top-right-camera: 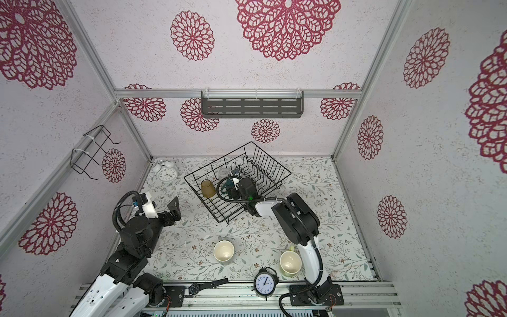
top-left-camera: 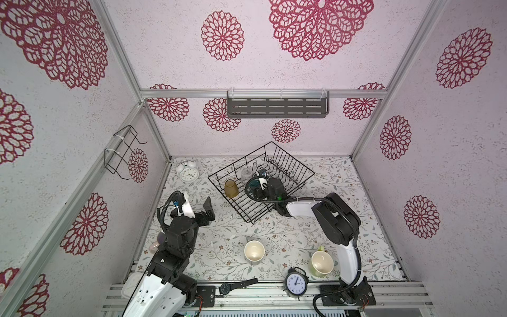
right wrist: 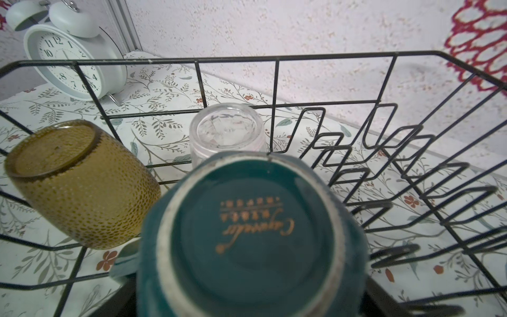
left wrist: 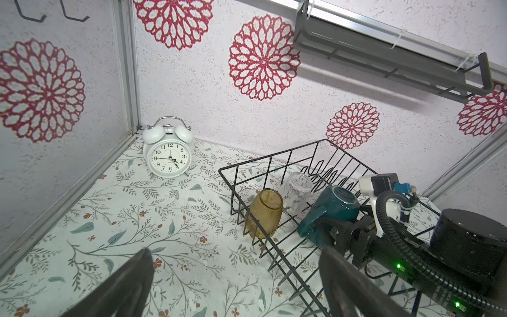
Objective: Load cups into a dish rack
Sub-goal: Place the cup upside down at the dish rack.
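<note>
The black wire dish rack (top-left-camera: 293,157) (left wrist: 271,154) stands at mid-table. In it are an amber tumbler (top-left-camera: 231,188) (right wrist: 82,186) and a clear glass (top-left-camera: 246,174) (right wrist: 225,129), both upside down. My right gripper (top-left-camera: 259,186) (left wrist: 326,223) reaches into the rack, its fingers either side of an upturned dark teal mug (left wrist: 333,205) (right wrist: 252,233). Whether they still press on it does not show. My left gripper (top-left-camera: 210,210) (left wrist: 236,255) hangs open and empty left of the rack. A grey mug (top-left-camera: 254,251) and a yellow-green mug (top-left-camera: 321,263) stand upright near the front edge.
A white alarm clock (top-left-camera: 187,172) stands at the back left. A black alarm clock (top-left-camera: 295,282) and a wristwatch (top-left-camera: 227,288) lie on the front rail. A wire bracket (top-left-camera: 120,153) hangs on the left wall, and a grey slotted shelf (top-left-camera: 277,105) on the back wall.
</note>
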